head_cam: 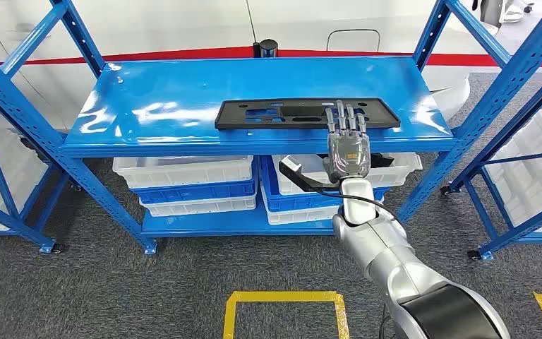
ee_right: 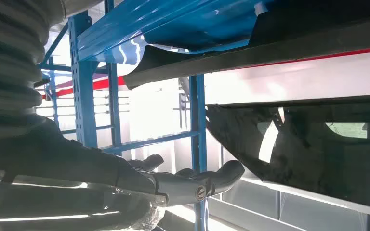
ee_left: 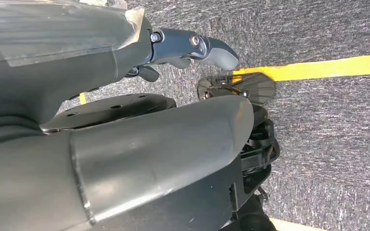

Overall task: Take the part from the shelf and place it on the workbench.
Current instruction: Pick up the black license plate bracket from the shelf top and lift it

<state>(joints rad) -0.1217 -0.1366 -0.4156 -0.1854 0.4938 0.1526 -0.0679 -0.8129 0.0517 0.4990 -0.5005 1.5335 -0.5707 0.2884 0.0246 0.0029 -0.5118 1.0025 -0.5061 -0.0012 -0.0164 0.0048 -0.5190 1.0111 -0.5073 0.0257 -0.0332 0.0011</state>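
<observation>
In the head view, the flat black part is seen lying on the top blue shelf, near its front edge, presumably so that it can be reached from the aisle. The right hand is stretched over that edge, fingers straight and slightly apart, their tips held above the part, past its near rim; nothing is clamped yet. White bins are stored on the shelf below.

In the left wrist view, the left hand is seen hanging above grey carpet and a yellow floor line, thumb extended and nothing held.

In the right wrist view, the hand is held out above the shelf.
</observation>
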